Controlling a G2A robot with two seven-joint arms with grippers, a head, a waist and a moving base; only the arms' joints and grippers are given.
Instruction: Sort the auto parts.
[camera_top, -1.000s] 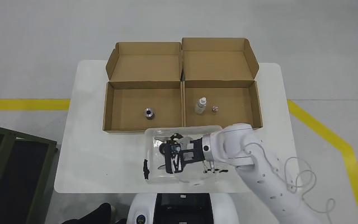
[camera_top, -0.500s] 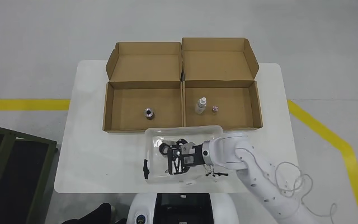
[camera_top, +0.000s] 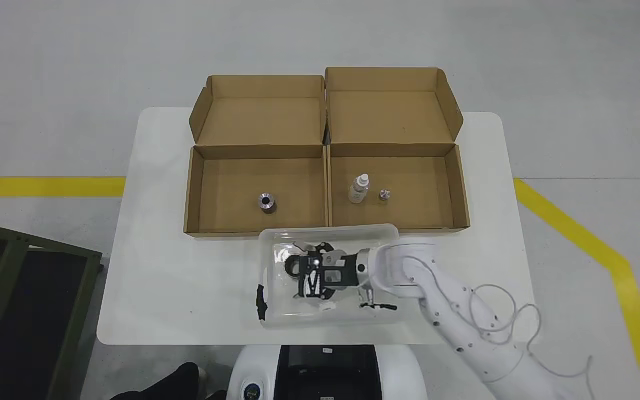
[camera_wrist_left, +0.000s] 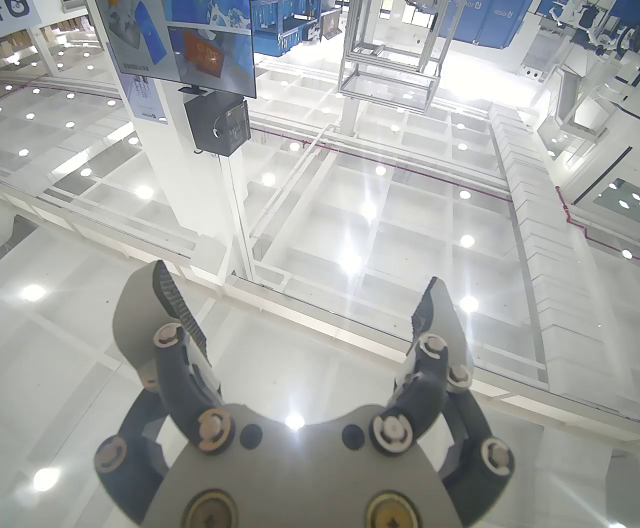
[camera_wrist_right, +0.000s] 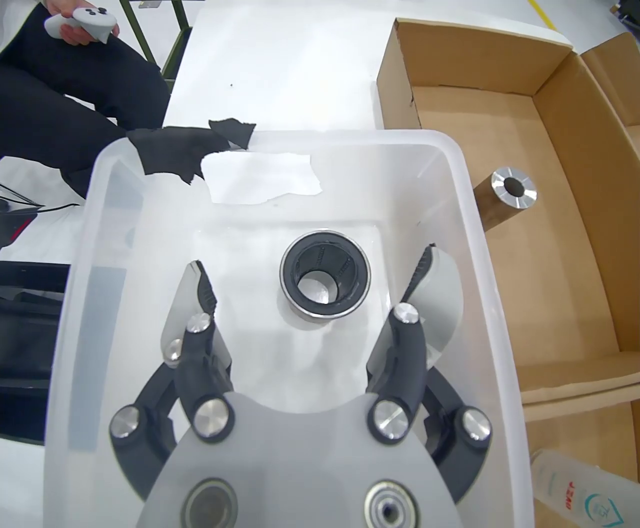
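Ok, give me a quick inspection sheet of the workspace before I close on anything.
Surface: white table carrying two open cardboard boxes and a clear bin.
Job's things: bearing sleeve upright in the bin; metal cylinder in the left box; white bottle and a small part in the right box.
Clutter: torn black tape and a white label on the bin's wall.
Grippers: right gripper open inside the bin, just short of the sleeve, holding nothing; left gripper open, empty, facing the ceiling.
Cables: thin white cable looping beside the right arm.
Surroundings: yellow floor line; dark frame beside the table.
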